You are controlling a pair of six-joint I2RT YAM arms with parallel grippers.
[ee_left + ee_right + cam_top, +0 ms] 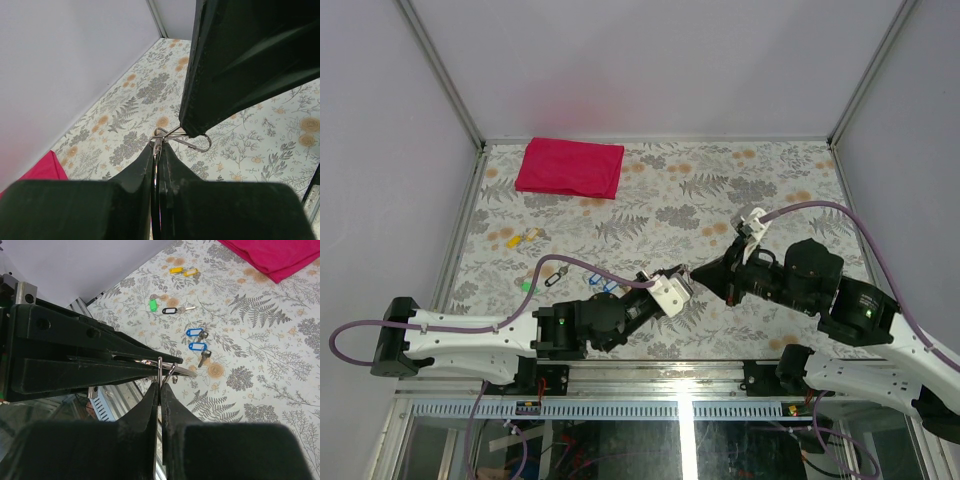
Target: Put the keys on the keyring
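Both grippers meet over the near middle of the table. My left gripper [158, 146] is shut on the keyring [195, 147], whose thin silver loops stick out past its tips. From the opposite side my right gripper [160, 385] is shut on a loop of the same keyring [159, 366]. In the top view the left gripper [672, 290] and right gripper [705, 272] stand tip to tip, hiding the keyring. Two keys with blue heads [195, 333] [198, 346] [603, 286] lie on the table, left of the grippers.
A green tag [153, 304] and a key with a black tag lie beyond the keys, with yellow tags [182, 271] farther back. A folded red cloth [570, 167] sits at the back left. Walls close in the table on three sides.
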